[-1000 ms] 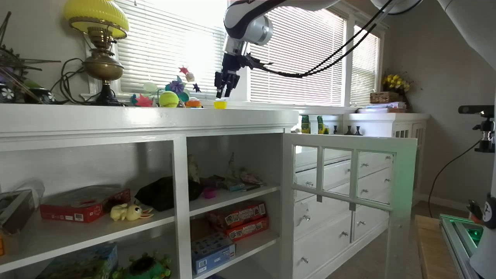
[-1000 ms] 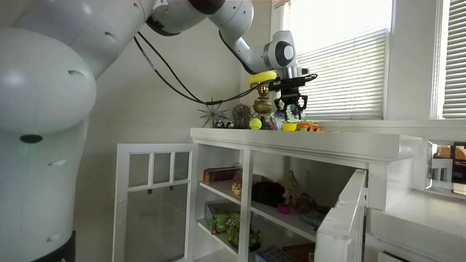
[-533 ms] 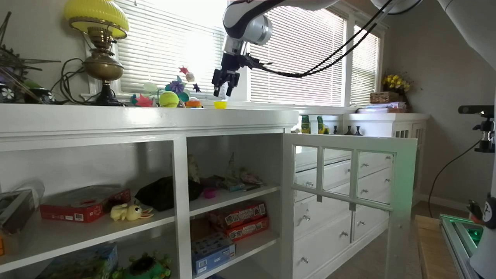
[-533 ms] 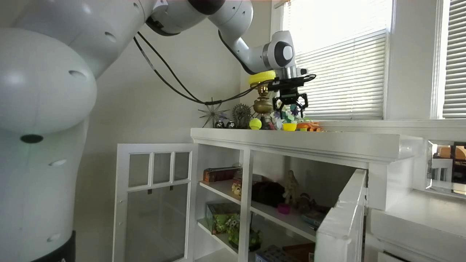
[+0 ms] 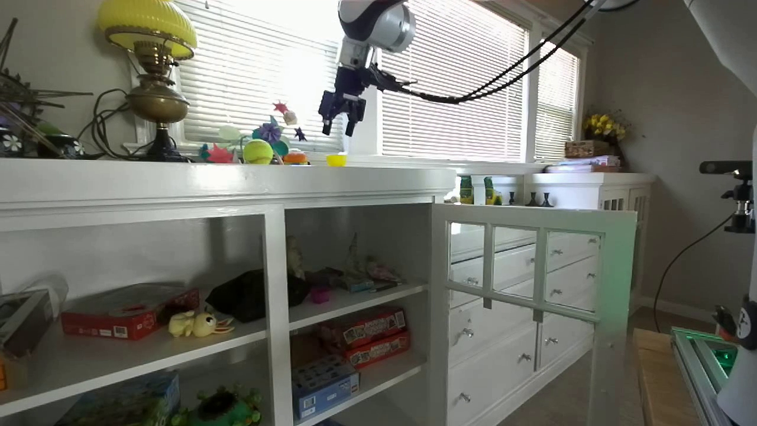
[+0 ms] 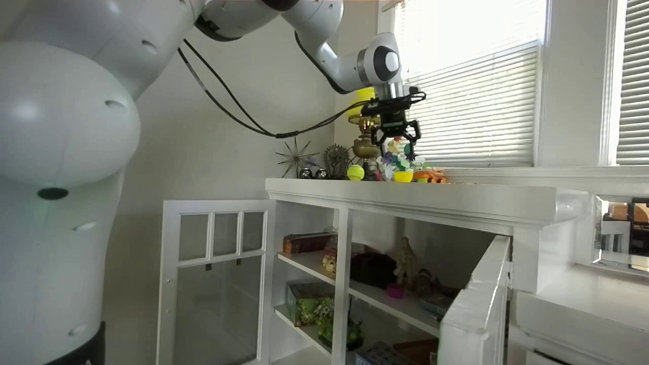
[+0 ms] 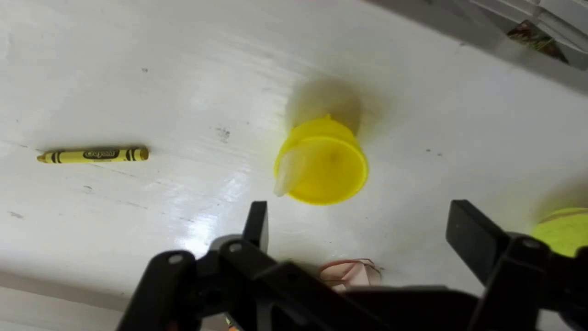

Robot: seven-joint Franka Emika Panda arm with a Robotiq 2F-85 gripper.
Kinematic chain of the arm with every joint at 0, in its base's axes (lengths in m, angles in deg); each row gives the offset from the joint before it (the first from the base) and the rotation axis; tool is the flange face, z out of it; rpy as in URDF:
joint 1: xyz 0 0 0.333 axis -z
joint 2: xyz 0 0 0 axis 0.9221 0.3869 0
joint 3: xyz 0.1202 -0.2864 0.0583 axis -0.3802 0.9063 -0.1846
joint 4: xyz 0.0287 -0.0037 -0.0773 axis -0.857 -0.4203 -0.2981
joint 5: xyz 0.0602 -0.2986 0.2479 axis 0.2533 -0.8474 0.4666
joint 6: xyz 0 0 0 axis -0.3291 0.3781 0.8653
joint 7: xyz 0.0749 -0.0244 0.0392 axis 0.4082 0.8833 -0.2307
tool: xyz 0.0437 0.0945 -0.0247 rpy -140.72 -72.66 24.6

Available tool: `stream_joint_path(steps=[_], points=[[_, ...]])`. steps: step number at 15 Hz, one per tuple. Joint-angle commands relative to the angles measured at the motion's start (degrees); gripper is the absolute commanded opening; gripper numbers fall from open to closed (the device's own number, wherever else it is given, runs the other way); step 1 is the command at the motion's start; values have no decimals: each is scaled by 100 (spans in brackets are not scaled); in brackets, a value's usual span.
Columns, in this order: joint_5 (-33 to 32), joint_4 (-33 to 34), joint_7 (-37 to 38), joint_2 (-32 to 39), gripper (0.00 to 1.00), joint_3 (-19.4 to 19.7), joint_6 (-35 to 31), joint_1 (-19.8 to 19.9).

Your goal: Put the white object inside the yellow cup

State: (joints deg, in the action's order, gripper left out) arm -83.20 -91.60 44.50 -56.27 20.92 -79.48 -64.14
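The yellow cup point(image 7: 335, 179) stands on the white cabinet top, its mouth facing up in the wrist view; the cup also shows in both exterior views point(image 5: 336, 160) point(image 6: 403, 176). A translucent white object point(image 7: 290, 170), somewhat blurred, is at the cup's left side in the wrist view, mostly within the mouth, with its narrow end sticking out past the rim. My gripper point(image 7: 358, 209) is open, jaws wide apart, holding nothing. In both exterior views the gripper point(image 5: 338, 131) point(image 6: 397, 155) hangs above the cup, clear of it.
A yellow crayon point(image 7: 98, 155) lies near the cup. A tennis ball point(image 5: 258, 151), colourful flower decorations point(image 5: 269, 133) and an orange toy point(image 6: 430, 175) share the cabinet top. A tall lamp point(image 5: 158, 100) stands further along. Below, a cabinet door point(image 5: 535, 216) is swung out.
The jaws have spread from partly open to wide apart. My gripper has risen in both exterior views, while the cup has stayed in place.
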Motion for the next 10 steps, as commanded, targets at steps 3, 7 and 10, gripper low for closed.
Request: stream_joint_path(steps=[3,7,10], points=[[-570,-994,1069,-1425,100,-24,1352,-659],[-1639,-1893,1536,-2311,100,-220,1893,-1183],[-1776,-1592,1544,-2107,100,-465,1891,-1041]])
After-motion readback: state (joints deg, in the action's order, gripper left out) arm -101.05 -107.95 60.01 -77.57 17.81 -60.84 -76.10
